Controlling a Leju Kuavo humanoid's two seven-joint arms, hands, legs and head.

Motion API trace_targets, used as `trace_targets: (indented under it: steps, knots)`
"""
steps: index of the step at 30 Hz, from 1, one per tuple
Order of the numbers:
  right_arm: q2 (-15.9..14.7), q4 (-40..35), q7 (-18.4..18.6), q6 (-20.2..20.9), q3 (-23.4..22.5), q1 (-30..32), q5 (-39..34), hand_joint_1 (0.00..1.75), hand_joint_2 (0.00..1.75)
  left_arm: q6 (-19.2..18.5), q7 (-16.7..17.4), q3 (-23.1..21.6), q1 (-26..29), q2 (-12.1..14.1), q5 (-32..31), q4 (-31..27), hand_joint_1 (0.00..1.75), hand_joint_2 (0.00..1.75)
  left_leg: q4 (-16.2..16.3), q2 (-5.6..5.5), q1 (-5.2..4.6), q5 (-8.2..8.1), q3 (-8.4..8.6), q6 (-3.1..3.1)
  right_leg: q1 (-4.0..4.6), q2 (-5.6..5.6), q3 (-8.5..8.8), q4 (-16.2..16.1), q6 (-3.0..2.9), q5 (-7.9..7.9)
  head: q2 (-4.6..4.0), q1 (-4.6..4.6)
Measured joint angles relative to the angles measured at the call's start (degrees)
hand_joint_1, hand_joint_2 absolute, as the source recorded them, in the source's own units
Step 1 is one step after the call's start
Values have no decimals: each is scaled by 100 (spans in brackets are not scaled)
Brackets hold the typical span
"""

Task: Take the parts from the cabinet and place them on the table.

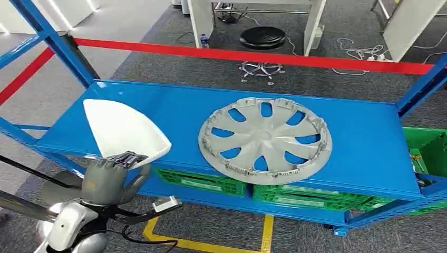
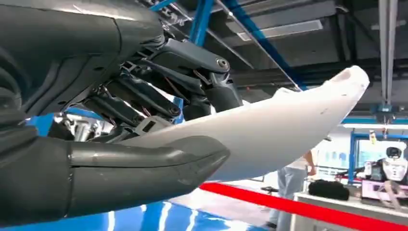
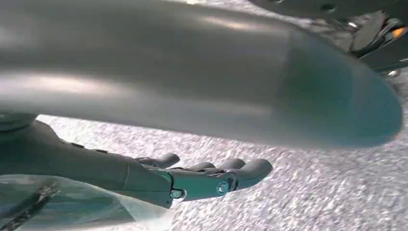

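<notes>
White part (image 1: 122,129) | left hand (image 1: 108,176) fingers (image 2: 159,103) grip it | no legible writing

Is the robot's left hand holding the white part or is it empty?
Holding it: the left hand grips the white part's near edge.

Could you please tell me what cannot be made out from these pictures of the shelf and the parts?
- Green crates, head view: the blue shelf covers their contents.
- White part's near edge, head view: the left robot hand gripping it covers it.
- Right robot hand, right wrist view: a blurred grey cover hides what lies beyond it.
- Person, left wrist view: upper body behind the white part.
</notes>
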Motion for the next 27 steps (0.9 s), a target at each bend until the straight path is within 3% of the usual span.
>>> trace_targets:
  steps: [1,2,4,5,6,7,9,10,11,12,13,14,15,16,17,19,20,21,22,23,25,26,27]
  knots:
    - [0,0,0,0,4,1,-2,0,0,-7,4,4,12,0,0,2,175,175,95,0,-19,5,44,30,33,-8,-54,5,-16,34,0,0]
    - [0,0,0,0,11,-1,-2,0,0,-9,13,7,23,0,0,0,175,175,-42,0,-48,117,213,83,67,-11,-104,6,-23,74,0,-2]
    - [0,0,0,0,17,-6,-2,0,0,-11,15,9,24,0,0,-9,175,175,-946,0,-141,456,841,275,138,-12,-172,6,-39,144,0,-2]
    - [4,0,0,0,17,-9,-4,0,0,-11,15,15,21,0,0,-24,175,175,-1447,0,-223,529,1170,421,126,-13,-188,5,-46,175,0,4]
    - [37,0,0,2,20,-10,-4,0,0,-11,15,24,22,4,0,-42,175,175,-1677,33,-233,450,1296,509,188,-18,-216,6,-15,209,0,22]
    - [20,0,0,4,20,-8,-4,0,0,-11,17,28,19,2,-2,-57,175,175,-1732,33,-257,486,1290,456,134,-25,-238,3,22,260,0,0]
    - [13,2,0,4,20,-11,-7,0,0,-11,17,33,26,2,-4,-59,175,175,-1743,31,-297,540,1238,474,98,-32,-266,-15,96,330,0,0]
    - [9,9,0,4,22,-4,-7,0,0,-11,17,33,31,2,-4,-68,175,175,-1830,36,-277,634,1219,485,119,-28,-269,-56,140,393,0,9]
    - [-18,26,0,2,22,-14,-9,0,0,-13,17,33,29,4,-4,-70,175,175,-1934,63,-218,744,1215,468,113,-14,-308,-42,161,319,0,0]
    - [-13,26,2,2,22,-4,-9,0,0,-11,17,33,22,0,-4,-72,175,175,-1952,69,-219,809,1147,490,115,2,-421,121,187,44,0,26]
    - [-13,26,2,4,24,-1,-7,0,0,-13,17,35,25,-7,0,-72,175,175,-1946,70,-215,870,1056,497,93,6,-559,512,212,-340,0,42]
    - [-15,26,7,0,28,-2,-4,0,0,-15,22,39,50,-7,0,-72,175,175,-1938,71,-218,918,981,485,75,7,-656,930,239,-621,0,55]
    - [-17,26,7,-13,37,-8,-4,0,0,-15,24,46,67,-7,2,-72,175,175,-1934,73,-224,978,902,479,61,5,-734,1332,268,-804,0,48]
    - [-17,26,7,-15,46,-10,-4,0,0,-15,24,50,70,-7,2,-72,175,175,-1919,77,-223,1039,813,467,56,6,-742,1575,295,-790,0,55]
    - [-17,26,7,-15,48,-10,-4,0,0,-17,26,55,74,-9,2,-72,175,175,-1901,77,-219,1094,729,456,46,5,-645,1575,315,-619,0,55]
    - [-28,26,7,-17,55,-19,-4,0,0,-24,30,76,93,-7,2,-72,175,175,-1840,75,-201,1190,547,406,17,4,-100,924,349,-163,0,57]
    - [-31,26,9,-20,57,-34,-4,0,0,-26,33,85,95,-7,4,-74,175,175,-1794,72,-199,1228,478,375,-2,6,262,420,360,-114,0,57]
    - [-30,24,9,-20,59,-68,-4,0,0,-26,35,94,106,-7,4,-83,175,175,-1750,71,-221,1251,411,340,6,20,592,-62,365,-348,0,83]
    - [-33,24,7,-20,61,-74,-4,0,0,-28,39,112,103,-2,9,-96,175,175,-1697,73,-227,1286,375,311,24,48,720,-312,269,-421,0,85]
    - [-33,24,4,-20,61,-81,-4,0,0,-28,39,120,103,-2,11,-101,175,175,-1692,75,-228,1344,367,286,29,45,593,-286,227,-413,0,81]
    - [-31,26,9,-20,63,-61,-4,0,0,-28,39,127,134,2,37,-105,175,175,-1696,73,-220,1417,349,242,36,29,534,-258,129,-357,0,98]
    - [-28,33,15,-20,66,-62,-2,0,0,-31,39,144,158,15,65,-107,175,175,-1657,68,-202,1313,308,200,13,-4,493,-260,58,-299,0,103]
    - [-28,33,22,-20,66,-73,0,0,0,-31,39,160,168,15,74,-107,175,175,-1499,69,-198,997,260,159,14,-7,437,-259,-9,-245,0,83]
